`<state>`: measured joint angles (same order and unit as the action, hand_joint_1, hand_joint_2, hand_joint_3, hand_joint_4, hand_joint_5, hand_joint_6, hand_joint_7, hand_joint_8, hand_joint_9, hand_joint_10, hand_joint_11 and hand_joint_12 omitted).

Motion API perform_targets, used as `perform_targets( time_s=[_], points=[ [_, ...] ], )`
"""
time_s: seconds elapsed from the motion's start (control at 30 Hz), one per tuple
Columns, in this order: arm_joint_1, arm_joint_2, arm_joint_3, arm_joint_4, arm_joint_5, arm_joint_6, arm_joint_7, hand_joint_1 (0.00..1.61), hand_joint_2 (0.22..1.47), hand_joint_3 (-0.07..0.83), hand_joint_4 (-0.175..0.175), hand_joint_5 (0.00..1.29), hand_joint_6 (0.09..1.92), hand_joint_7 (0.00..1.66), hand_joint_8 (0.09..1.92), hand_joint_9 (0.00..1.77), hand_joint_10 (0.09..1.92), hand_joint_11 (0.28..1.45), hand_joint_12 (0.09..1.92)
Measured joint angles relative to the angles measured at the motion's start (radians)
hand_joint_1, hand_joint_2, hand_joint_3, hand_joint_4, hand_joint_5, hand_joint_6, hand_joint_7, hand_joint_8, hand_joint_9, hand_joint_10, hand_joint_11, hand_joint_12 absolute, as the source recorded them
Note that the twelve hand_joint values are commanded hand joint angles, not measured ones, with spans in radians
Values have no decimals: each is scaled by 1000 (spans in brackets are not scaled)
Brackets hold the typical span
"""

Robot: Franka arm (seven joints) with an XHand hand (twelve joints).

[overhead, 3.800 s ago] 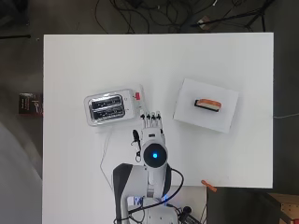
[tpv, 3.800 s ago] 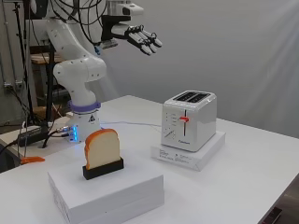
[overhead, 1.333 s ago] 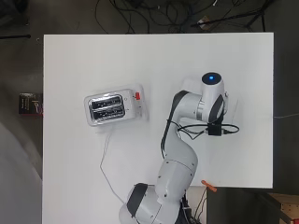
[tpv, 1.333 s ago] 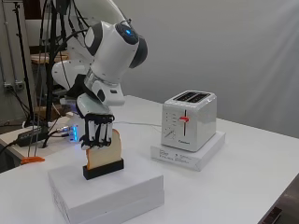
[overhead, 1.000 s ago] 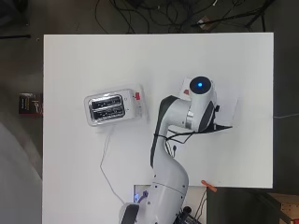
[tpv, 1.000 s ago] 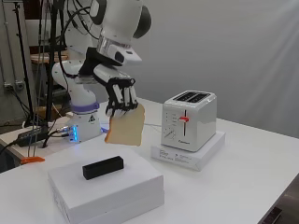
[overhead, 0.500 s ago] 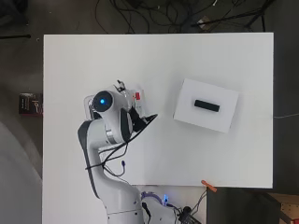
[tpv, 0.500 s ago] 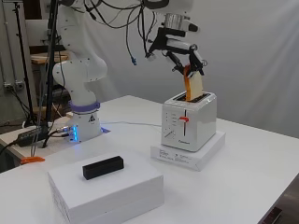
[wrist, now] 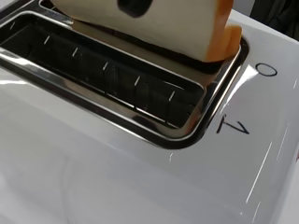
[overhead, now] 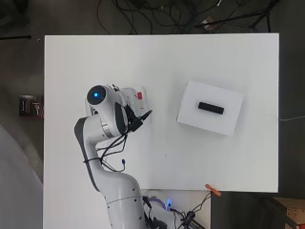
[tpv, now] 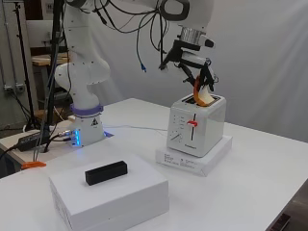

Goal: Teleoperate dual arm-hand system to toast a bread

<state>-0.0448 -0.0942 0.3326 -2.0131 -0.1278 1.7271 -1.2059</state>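
Note:
A white two-slot toaster (tpv: 195, 127) stands on a flat white box (tpv: 192, 155). My hand (tpv: 196, 67) hangs right over it, fingers curled round a bread slice (tpv: 204, 96) with an orange-brown crust. The slice tilts, its lower edge inside one slot. In the wrist view the bread slice (wrist: 154, 23) rests in the far slot and the near slot (wrist: 117, 79) is empty. From overhead the arm covers the hand and most of the toaster (overhead: 135, 91); its red lever (overhead: 139, 95) shows.
A black bread holder (tpv: 106, 172) lies empty on a second white box (tpv: 108, 195), seen from overhead to the right (overhead: 209, 114). An orange clip (overhead: 213, 190) lies at the table's front edge. The arm's base (tpv: 86, 127) stands behind.
The hand took the bread off the black holder, carried it across to the toaster, and has now lowered it from above the toaster into a slot.

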Motion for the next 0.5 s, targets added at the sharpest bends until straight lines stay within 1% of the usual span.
perform_targets(
  time_s=[0.07, 0.17, 0.27, 0.37, 0.43, 0.5],
  points=[
    [0, 12, -3, 6, 1, 0, -7, 1259, 1109, 2, -175, 803, 1145, 1226, 666, 1452, 87, 850, 201],
    [2, -3, -8, 26, -2, -8, -20, 1258, 1109, 1, -175, 806, 1155, 1229, 656, 1439, 87, 804, 186],
    [4, 0, -8, 51, -17, -14, -21, 1258, 1108, 0, -175, 810, 1154, 1229, 655, 1432, 87, 785, 175],
    [5, 5, -9, 55, -25, -14, -9, 1251, 1117, 1, -169, 796, 1195, 1200, 691, 1380, 87, 738, 87],
    [7, 14, -9, 67, -23, -34, 7, 1250, 1120, 1, -172, 791, 1202, 1191, 706, 1369, 87, 732, 87],
    [10, 24, -9, 94, -21, -59, 20, 1249, 1120, 0, -166, 794, 1196, 1187, 716, 1367, 87, 734, 87]
  ],
)
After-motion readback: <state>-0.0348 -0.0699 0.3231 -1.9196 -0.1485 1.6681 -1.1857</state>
